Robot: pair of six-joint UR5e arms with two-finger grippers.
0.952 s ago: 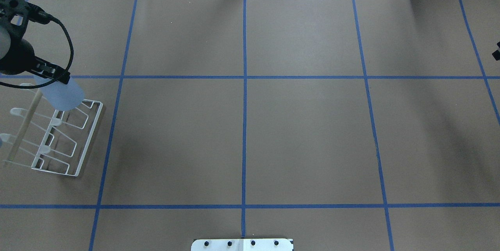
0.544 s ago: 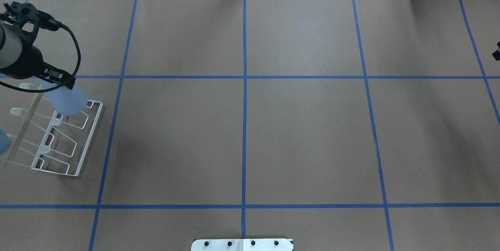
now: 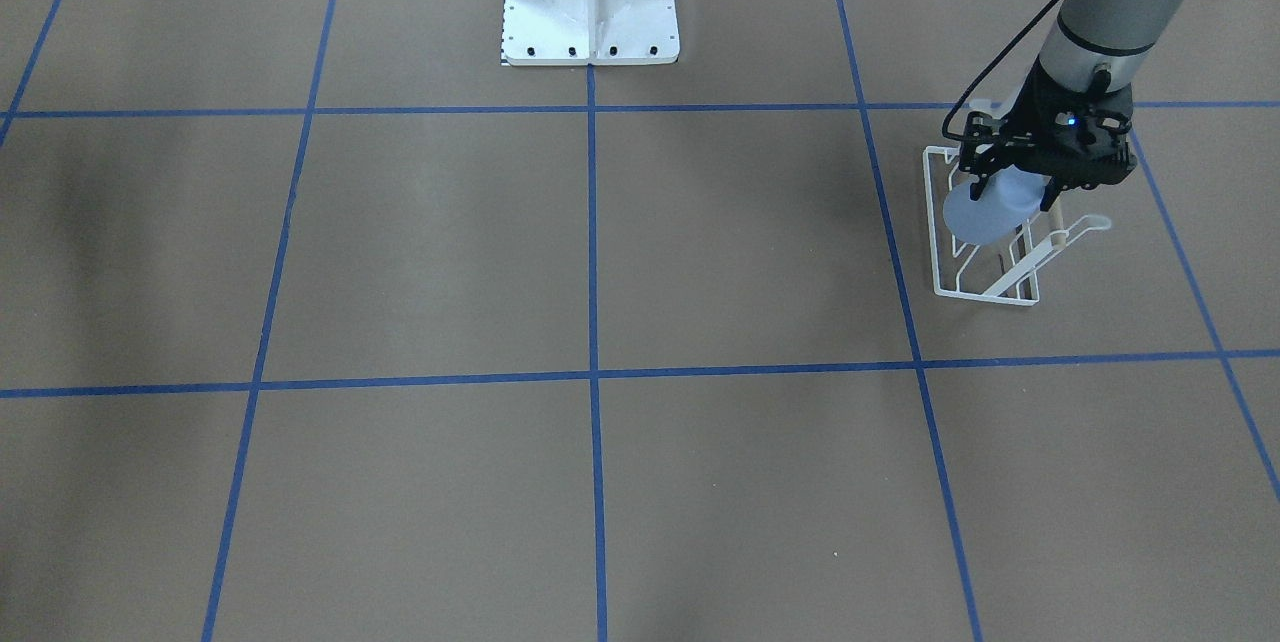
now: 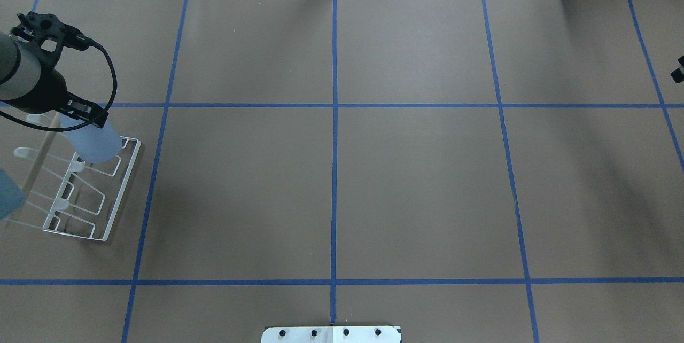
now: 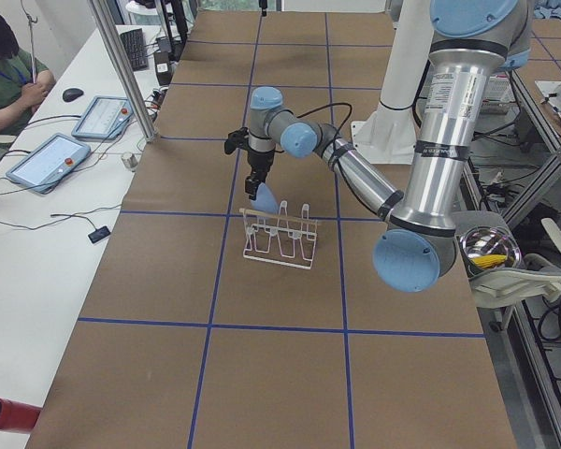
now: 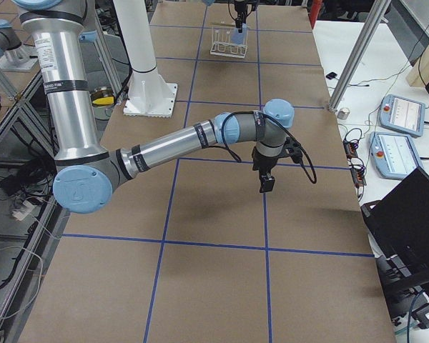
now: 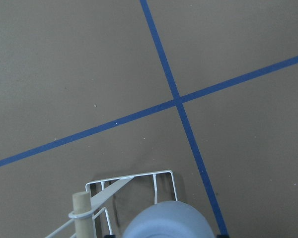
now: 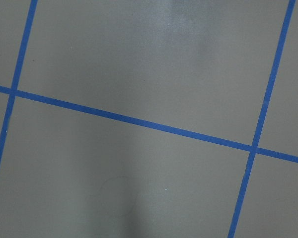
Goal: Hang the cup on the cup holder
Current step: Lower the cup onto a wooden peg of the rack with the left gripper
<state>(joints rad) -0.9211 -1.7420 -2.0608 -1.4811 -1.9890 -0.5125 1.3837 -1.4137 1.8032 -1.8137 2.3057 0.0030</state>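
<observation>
Left gripper [image 4: 79,116]: 2 fingers clamped on cup [image 4: 97,143], gripping narrower part. Cup tilted, wider round end pointing down and away from wrist, held above end of cup holder [image 4: 118,193] farthest from robot base. Contact between cup and prongs: cannot tell. Wrist view: cup's rounded body at bottom edge, wooden bar [image 7: 81,213] just beside it, wire frame corner beyond. Holder rests on table [image 4: 374,182], near blue tape line [image 4: 155,172]. Right gripper [image 6: 266,183]: above table, well apart from holder; fingers apart or together: cannot tell.
</observation>
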